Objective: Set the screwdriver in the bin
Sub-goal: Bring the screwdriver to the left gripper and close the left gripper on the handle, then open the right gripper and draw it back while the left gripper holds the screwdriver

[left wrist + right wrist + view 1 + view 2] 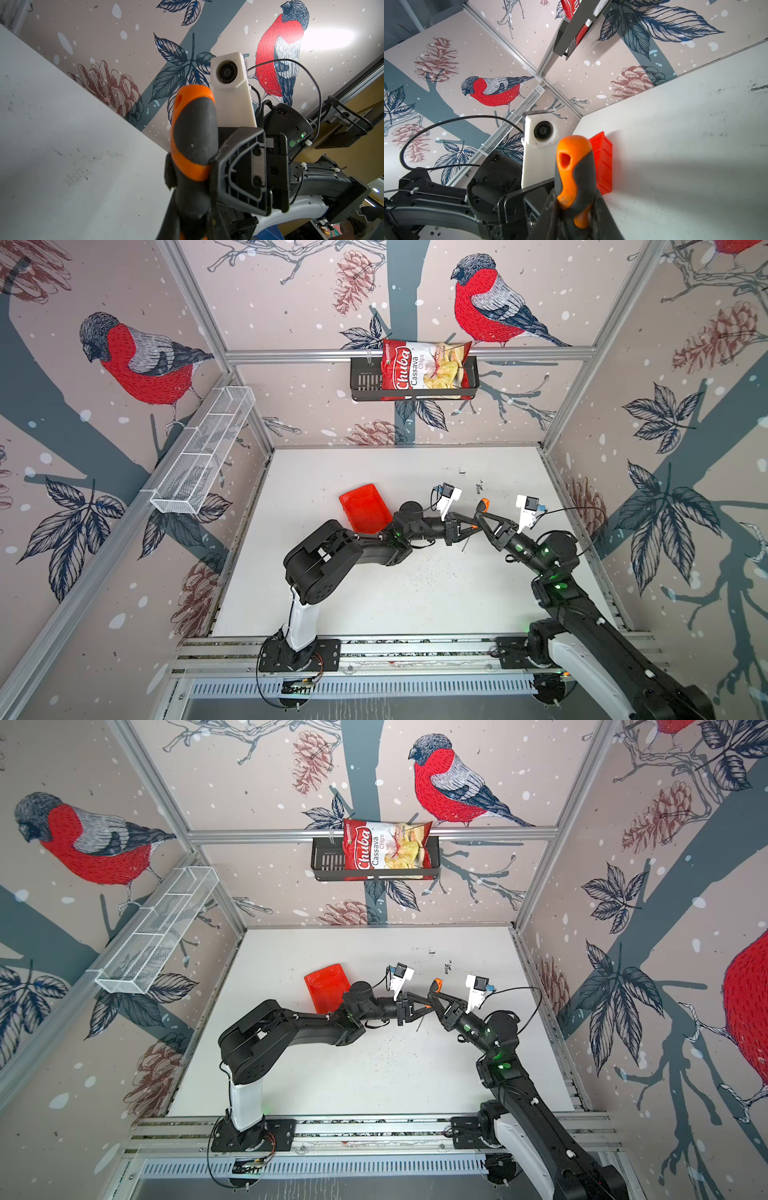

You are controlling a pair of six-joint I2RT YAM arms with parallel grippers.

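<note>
The screwdriver (482,505) hangs in the air above the white table, orange cap up and thin shaft pointing down, in both top views (436,984). My right gripper (482,517) is shut on its black-and-orange handle (575,166). My left gripper (471,526) meets it from the other side and is shut on the same handle (193,133), just below the right one. The red bin (363,506) lies on the table to the left of both grippers, partly behind the left arm, and nothing shows inside it (604,162).
A black slotted basket (365,381) holding a chips bag (424,369) hangs on the back wall. A long white wire-mesh basket (203,452) is fixed to the left wall. Both arm bases stand on the front rail (415,649).
</note>
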